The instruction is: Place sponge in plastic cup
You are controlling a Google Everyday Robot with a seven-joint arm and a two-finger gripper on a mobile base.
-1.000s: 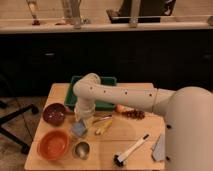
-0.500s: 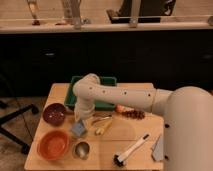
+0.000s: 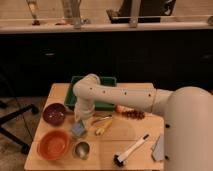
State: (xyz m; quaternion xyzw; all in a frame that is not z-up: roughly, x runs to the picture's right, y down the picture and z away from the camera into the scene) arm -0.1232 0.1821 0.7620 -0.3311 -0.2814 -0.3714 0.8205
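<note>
The grey-blue sponge (image 3: 78, 129) lies on the wooden table (image 3: 135, 132), between the dark bowl and a yellow utensil. My gripper (image 3: 80, 119) hangs from the white arm straight down over the sponge. I cannot tell if it touches the sponge. The see-through plastic cup does not show; it is hidden or out of view.
A green tray (image 3: 106, 104) sits behind the arm. A dark maroon bowl (image 3: 54, 113) and an orange bowl (image 3: 52, 144) stand at the left. A shiny metal cup (image 3: 81, 149) is in front of the sponge. A yellow utensil (image 3: 103, 127), a brush (image 3: 131, 149), a pale grey wedge (image 3: 159, 148) and a reddish item (image 3: 128, 111) lie to the right.
</note>
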